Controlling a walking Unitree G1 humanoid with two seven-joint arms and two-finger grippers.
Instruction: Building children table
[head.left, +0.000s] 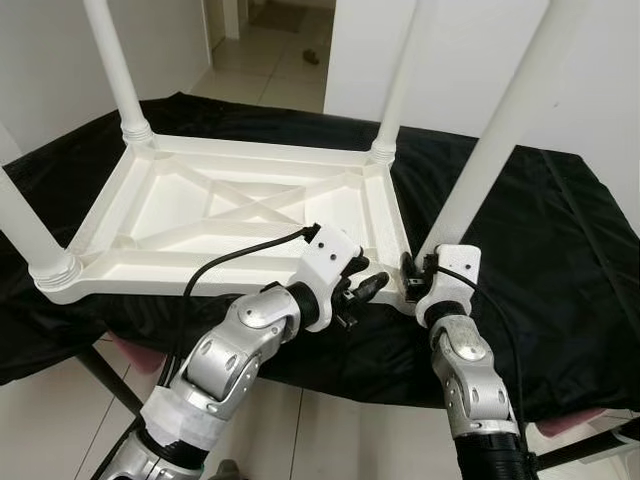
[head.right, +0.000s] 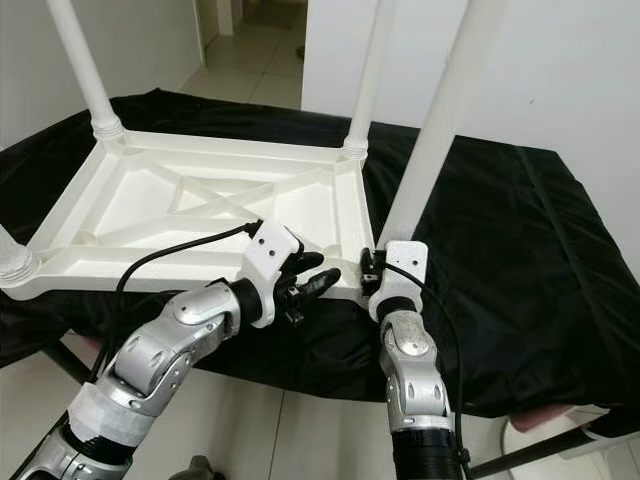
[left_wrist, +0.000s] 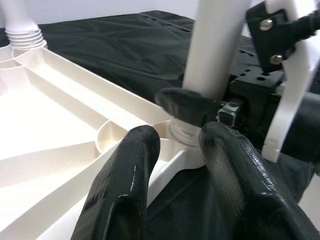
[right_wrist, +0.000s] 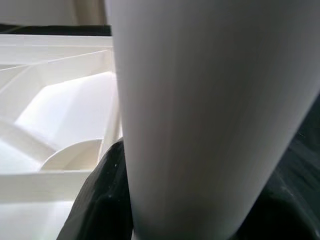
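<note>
Here, right gripper (head.left: 412, 279) clasps leg (head.left: 490, 150) (tabletop (head.left: 250, 215) upturned).

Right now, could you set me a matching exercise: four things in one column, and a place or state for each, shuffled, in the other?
Things:
1. right gripper
2. left gripper
3. table top
4. black cloth

Places or states:
A. lying upside down, legs pointing up
B. open, beside the near corner
C. spread under the white table
D. shut on the near leg at its base

Pairs: 1-D, 2-B, 3-A, 4-C
</note>
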